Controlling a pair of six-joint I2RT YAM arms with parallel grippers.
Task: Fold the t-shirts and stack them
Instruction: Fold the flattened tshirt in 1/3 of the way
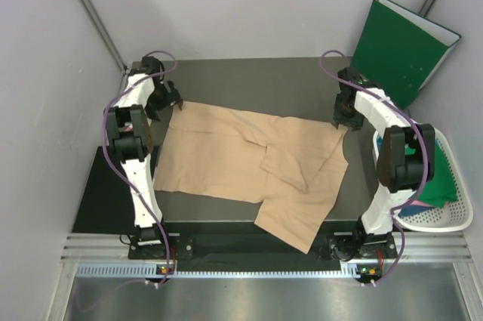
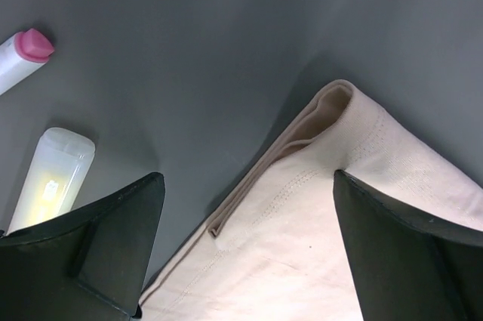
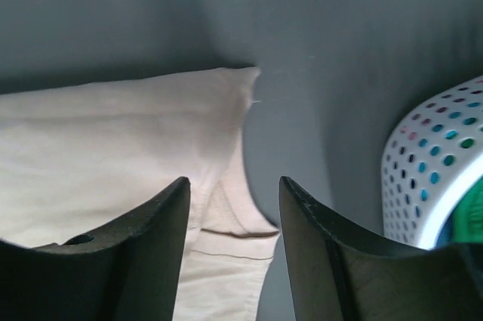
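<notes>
Nearest the arm bases, a flap of the peach-beige t-shirt [image 1: 241, 158] hangs past the table's [image 1: 249, 79] near edge. Its long axis runs claw to claw.

Left gripper [image 1: 169, 103]: jaws wide, empty, far-left corner lying right between them.

Right gripper [image 1: 341, 118]: jaws half apart, nothing pinched, far-right corner just under the tips.

Each arm is nearest its own corner. Outboard of the right claw is a white perforated basket [image 1: 462, 211]; beyond it, a green folder [image 1: 400, 45].
</notes>
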